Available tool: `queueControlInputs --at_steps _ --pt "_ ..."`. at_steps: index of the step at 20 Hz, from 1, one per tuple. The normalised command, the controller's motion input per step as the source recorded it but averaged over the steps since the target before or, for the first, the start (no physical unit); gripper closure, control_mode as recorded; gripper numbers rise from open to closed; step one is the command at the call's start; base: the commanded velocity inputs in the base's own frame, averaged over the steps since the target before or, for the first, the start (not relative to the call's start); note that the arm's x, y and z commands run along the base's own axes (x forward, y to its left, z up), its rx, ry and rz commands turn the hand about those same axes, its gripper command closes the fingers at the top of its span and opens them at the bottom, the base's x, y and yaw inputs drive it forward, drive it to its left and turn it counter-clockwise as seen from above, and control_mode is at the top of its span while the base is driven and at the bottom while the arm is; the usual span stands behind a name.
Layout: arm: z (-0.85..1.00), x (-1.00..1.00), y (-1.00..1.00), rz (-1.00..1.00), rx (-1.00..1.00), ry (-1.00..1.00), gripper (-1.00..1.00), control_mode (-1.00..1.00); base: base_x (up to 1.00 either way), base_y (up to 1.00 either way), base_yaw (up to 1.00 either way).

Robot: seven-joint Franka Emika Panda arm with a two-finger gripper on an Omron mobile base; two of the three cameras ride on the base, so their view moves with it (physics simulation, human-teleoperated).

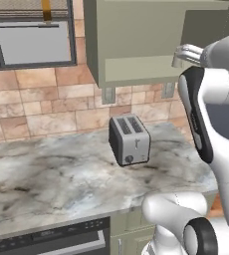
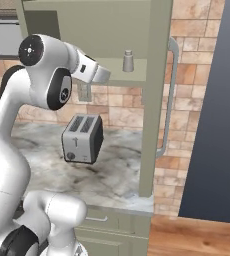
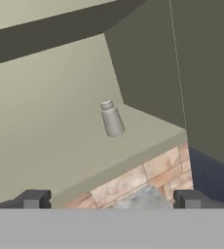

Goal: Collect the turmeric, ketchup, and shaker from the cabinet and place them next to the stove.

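While the shaker (image 3: 112, 118) stands alone on the shelf of the cabinet (image 2: 157, 60), it sits upright a little back from the shelf's front edge and near the right-hand wall, well apart from the end effector (image 3: 112, 199). From the right base view the same shaker (image 2: 128, 61) shows as a small grey cylinder at the open right end of the shelf. No jar or bottle can be seen on the part of the shelf that shows.

The end effector is spread wide and holds nothing; its two dark fingertips (image 3: 33, 198) sit on either side of the view, no lower than the shelf's front lip, with the shaker ahead between them.

The main risk, as I judge it, is the approach height: the fingers are level with the shelf edge or above it, so a push forward that dips could strike the lip instead of reaching the shaker. The shaker is small and light-looking, and a glancing fingertip could tip it or slide it toward the back wall. The open cabinet door (image 2: 159, 125) at the right also leaves little room for the wrist to swing.

The arm (image 2: 42, 75) is raised high, elbow bent, its forearm reaching toward the shelf, above the bench (image 1: 61, 179) and the toaster (image 1: 129, 139).
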Motion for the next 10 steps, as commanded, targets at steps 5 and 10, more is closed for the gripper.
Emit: queueControlInputs --at_steps 5,10 --pt "0.20 0.27 0.01 0.01 -0.08 0.00 -1.00 -1.00 0.00 0.00 0.00" --pt "0.05 0.16 -0.01 0.00 -0.14 0.00 -1.00 -1.00 0.00 0.00 0.00"
